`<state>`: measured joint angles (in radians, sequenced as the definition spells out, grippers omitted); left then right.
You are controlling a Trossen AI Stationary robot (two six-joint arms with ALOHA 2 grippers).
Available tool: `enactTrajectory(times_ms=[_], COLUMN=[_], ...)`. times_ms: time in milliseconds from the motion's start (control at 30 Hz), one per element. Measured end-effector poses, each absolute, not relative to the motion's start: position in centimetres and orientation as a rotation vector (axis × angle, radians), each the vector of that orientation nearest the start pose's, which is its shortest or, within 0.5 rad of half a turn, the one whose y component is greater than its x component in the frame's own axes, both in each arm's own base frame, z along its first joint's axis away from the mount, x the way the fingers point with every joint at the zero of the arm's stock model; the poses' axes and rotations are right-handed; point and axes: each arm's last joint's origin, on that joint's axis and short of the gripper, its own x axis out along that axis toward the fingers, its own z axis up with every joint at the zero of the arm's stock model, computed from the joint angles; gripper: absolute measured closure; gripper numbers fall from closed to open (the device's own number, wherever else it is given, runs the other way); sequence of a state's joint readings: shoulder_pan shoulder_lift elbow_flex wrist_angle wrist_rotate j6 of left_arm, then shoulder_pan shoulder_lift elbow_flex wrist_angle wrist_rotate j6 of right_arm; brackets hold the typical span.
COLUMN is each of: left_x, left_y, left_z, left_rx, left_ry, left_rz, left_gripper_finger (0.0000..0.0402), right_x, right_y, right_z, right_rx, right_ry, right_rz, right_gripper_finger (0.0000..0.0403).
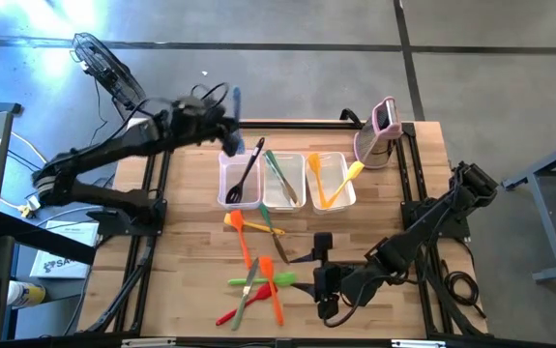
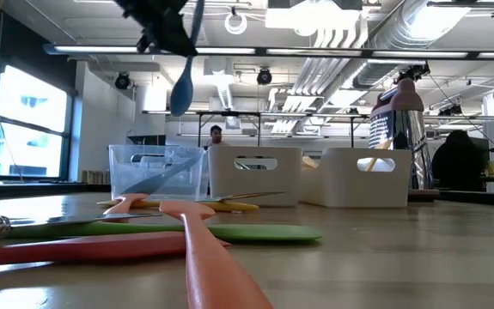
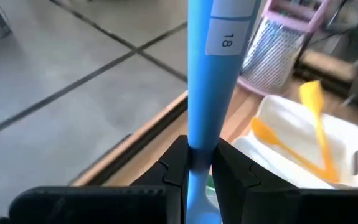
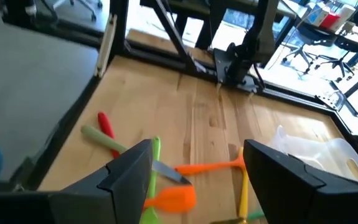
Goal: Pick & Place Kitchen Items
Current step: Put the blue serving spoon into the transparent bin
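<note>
Partly sorted: left gripper [image 3: 198, 171] clamps blue utensil [image 3: 210, 81] above the tubs [image 1: 287, 201], right gripper [image 4: 194, 171] gapes empty over loose utensils [image 1: 256, 275] left.

Blue spatula [image 3: 207, 74], orange turner [image 1: 276, 282], green spoon [image 1: 263, 280], pink-and-white gadget [image 1: 382, 130].

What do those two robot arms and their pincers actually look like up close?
Both arms are dark, nearly black, built of slim jointed segments on black frames at the table's sides. The left gripper ends in two blocky black fingers. The right gripper has broad, angular dark fingers. Black cables loop beside the right arm's base.
</note>
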<state>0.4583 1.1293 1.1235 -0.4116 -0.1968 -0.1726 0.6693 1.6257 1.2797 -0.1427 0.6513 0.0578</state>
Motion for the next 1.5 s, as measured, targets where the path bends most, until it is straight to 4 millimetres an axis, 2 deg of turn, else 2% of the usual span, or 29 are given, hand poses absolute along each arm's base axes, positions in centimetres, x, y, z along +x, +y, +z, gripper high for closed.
enactTrajectory(times_ms=[167, 333, 467, 767, 967, 1267, 1500], left_x=[19.0, 18.1, 18.3, 18.5, 18.3, 18.6, 18.5], left_y=[9.7, 9.6, 9.6, 8.9, 7.9, 6.9, 6.9], left_z=[33.8, 30.5, 29.9, 28.8, 27.7, 27.5, 27.0], left_rx=[-0.355, -0.401, -0.432, -0.534, -0.534, -0.541, -0.541], left_ry=[0.123, 0.150, 0.161, 0.287, 0.403, 0.430, 0.482], left_rz=[0.660, 0.787, 0.784, 0.634, 0.675, 0.657, 0.691], left_gripper_finger=[0.0361, 0.0361, 0.0361, 0.0361, 0.0361, 0.0361, 0.0361], right_x=[29.8, 30.1, 30.2, 30.1, 30.0, 30.0, 30.0], right_y=[20.9, 20.5, 20.4, 20.2, 20.2, 20.2, 20.2], right_z=[29.5, 29.4, 29.4, 29.1, 29.0, 29.0, 29.0], right_rx=[-0.267, -0.267, -0.266, -0.241, -0.232, -0.215, -0.192], right_ry=[0.418, 0.423, 0.423, 0.457, 0.465, 0.470, 0.469], right_rz=[-0.005, -0.017, -0.022, -0.036, -0.029, -0.013, -0.019], right_gripper_finger=[0.0160, 0.0160, 0.0160, 0.0160, 0.0160, 0.0160, 0.0160])
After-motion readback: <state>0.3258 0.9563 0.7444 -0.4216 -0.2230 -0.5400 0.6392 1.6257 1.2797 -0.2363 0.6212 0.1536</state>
